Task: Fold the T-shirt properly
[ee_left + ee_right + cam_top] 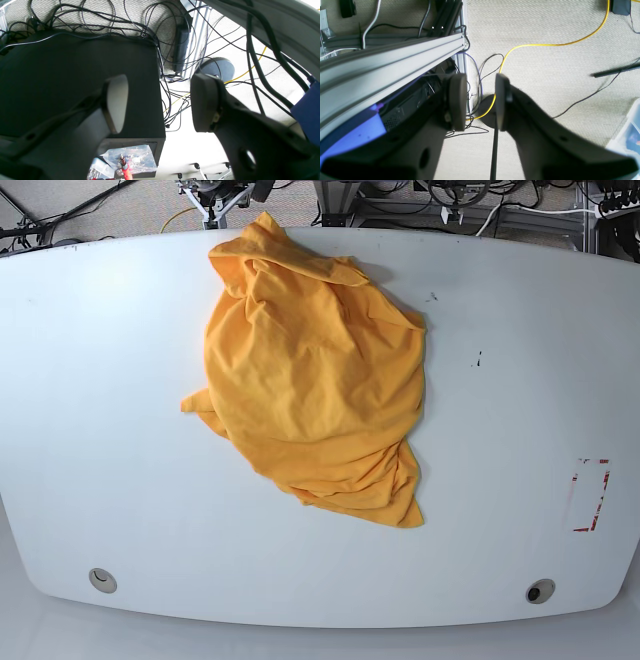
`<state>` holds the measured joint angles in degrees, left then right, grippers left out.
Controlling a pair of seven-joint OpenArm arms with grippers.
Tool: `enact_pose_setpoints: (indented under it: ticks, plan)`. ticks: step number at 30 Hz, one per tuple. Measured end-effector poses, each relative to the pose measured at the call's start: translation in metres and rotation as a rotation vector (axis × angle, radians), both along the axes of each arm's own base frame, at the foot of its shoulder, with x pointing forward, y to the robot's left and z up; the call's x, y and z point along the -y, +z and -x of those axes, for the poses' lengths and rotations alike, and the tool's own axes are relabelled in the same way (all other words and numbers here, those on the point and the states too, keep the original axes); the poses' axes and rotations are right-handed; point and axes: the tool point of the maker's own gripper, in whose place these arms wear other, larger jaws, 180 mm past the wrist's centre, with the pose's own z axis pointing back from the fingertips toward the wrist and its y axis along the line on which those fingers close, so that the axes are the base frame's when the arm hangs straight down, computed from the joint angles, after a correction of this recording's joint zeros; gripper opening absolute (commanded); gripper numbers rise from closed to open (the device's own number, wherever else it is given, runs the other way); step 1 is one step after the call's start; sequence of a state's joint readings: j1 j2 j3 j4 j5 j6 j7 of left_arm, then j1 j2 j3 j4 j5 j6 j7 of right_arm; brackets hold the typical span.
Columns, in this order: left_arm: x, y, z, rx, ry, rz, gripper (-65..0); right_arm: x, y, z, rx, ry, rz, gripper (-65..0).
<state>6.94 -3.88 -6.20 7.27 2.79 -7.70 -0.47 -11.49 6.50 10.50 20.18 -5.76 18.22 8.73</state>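
Nothing folded yet: T-shirt (pixel 315 380) lay crumpled near the table (pixel 100 430) far edge, left gripper (pixel 160 102) and right gripper (pixel 477 101) fingers apart, empty, off the table.

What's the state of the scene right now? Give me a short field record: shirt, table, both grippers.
shirt: T-shirt, orange-yellow, crumpled in a heap, not folded, no lettering visible
shirt position: centre-left of the white table, top edge near the far rim
table marks: red-outlined rectangle near the right edge
left gripper: open, empty, off the table over a black box and cables
right gripper: open, empty, over carpet and a yellow cable
arms in base view: partly visible at the top edge
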Motion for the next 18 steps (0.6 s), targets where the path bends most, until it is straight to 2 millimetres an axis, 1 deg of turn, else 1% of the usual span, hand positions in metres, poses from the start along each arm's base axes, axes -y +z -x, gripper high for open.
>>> enact_pose_setpoints:
  ticks: [1,2,5,8,10,18]
  plan:
    - [0.002,0.000,-0.016,0.068,0.005,-0.012,-28.3,-0.007,0.000,-0.006,0.012,-0.001,-0.002,-46.6]
    - [0.002,0.000,-0.016,0.068,0.005,-0.012,-28.3,-0.007,0.000,-0.006,0.012,-0.001,-0.002,-46.6]
    - [0.001,0.000,-0.003,-0.002,-0.002,0.012,-28.3,-0.007,0.000,-0.004,0.007,-0.001,-0.011,-46.6]
    - [-0.005,0.000,-0.001,0.004,-0.001,-0.005,-28.3,-0.004,0.000,-0.003,0.006,0.000,-0.005,-46.6]
    - [-0.005,0.001,0.001,-0.002,-0.002,-0.005,-28.3,-0.003,0.000,-0.003,0.006,0.000,-0.004,-46.6]
    - [-0.003,0.000,-0.002,0.003,-0.001,-0.002,-28.3,-0.003,0.000,-0.003,0.006,0.000,-0.004,-46.8]
